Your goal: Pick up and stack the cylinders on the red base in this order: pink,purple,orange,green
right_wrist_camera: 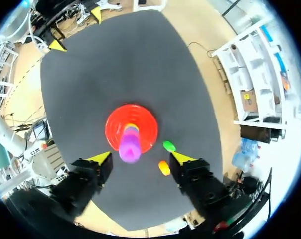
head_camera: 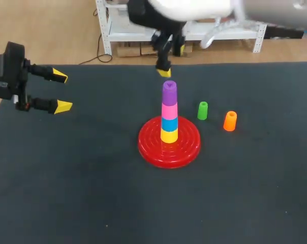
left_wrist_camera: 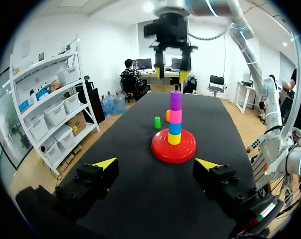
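Hovering over purple cylinder; right gripper; jaws apart

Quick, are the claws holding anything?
Left claw: open, empty.
Right claw: open, empty, above the purple plastic cylinder.

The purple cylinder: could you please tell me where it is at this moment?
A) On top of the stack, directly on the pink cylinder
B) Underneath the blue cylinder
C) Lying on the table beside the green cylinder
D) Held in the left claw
A: the purple cylinder is the topmost piece of the stack on the red base, resting directly on the pink cylinder.
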You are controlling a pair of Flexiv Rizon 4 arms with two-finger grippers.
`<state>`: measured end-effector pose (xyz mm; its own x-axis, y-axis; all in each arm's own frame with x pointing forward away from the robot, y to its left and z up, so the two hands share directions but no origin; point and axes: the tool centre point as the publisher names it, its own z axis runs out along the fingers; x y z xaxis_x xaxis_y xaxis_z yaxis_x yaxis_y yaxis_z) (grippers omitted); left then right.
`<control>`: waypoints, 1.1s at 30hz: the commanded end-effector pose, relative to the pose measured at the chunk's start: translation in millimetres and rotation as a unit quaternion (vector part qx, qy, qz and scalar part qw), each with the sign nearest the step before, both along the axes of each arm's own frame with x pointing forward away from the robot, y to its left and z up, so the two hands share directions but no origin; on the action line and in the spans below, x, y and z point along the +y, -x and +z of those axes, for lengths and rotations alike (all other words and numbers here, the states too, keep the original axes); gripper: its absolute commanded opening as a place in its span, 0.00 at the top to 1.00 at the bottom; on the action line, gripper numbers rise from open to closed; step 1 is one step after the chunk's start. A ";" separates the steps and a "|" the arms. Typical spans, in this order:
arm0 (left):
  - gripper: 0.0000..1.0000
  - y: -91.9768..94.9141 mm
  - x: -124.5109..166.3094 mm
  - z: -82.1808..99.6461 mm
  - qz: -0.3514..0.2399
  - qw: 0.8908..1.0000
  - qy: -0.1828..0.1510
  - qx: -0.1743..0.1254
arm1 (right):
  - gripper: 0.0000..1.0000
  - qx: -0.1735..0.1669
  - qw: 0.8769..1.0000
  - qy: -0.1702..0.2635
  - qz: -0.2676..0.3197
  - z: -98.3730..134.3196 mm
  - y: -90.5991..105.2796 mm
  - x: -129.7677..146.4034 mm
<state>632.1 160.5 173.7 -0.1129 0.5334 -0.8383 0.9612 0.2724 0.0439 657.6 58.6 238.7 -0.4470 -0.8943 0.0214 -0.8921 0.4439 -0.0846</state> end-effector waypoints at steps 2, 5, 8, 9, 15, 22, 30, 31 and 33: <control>0.00 0.0 0.5 -1.4 0.000 1.000 0.002 -0.002 | 0.00 -0.043 0.998 -0.034 -0.042 2.7 15.6 -63.6; 0.00 0.0 0.5 -1.4 0.000 1.000 0.002 -0.002 | 0.00 -0.045 0.995 -0.034 -0.080 -12.0 15.5 -95.0; 0.00 0.0 0.5 -1.4 0.000 1.000 0.002 -0.002 | 0.00 -0.037 0.991 -0.030 -0.128 -35.3 15.1 -124.7; 0.00 0.0 0.5 -1.4 0.000 1.000 0.002 -0.002 | 0.00 -0.033 0.989 -0.033 -0.141 -44.1 14.8 -133.6; 0.00 0.0 0.5 -1.4 0.000 1.000 0.002 -0.002 | 0.00 0.001 0.981 -0.041 -0.190 -93.6 9.7 -166.4; 0.00 0.0 0.5 -1.4 0.000 1.000 0.002 -0.002 | 0.00 0.016 0.978 -0.049 -0.200 -133.7 4.8 -164.8; 0.00 0.0 0.5 -1.4 0.000 1.000 0.002 -0.002 | 0.00 0.005 0.983 -0.062 -0.175 -136.4 4.3 -154.0; 0.00 0.0 0.5 -1.4 0.000 1.000 0.002 -0.002 | 0.00 0.005 0.983 -0.062 -0.175 -136.4 4.3 -154.0; 0.00 0.0 0.5 -1.4 0.000 1.000 0.002 -0.002 | 0.00 0.005 0.983 -0.062 -0.175 -136.4 4.3 -154.0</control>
<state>632.1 160.4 173.7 -0.1129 0.5334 -0.8383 0.9612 0.2723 0.0439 657.2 -92.6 101.9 -0.7284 -0.6838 -0.0433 -0.6845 0.7291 -0.0005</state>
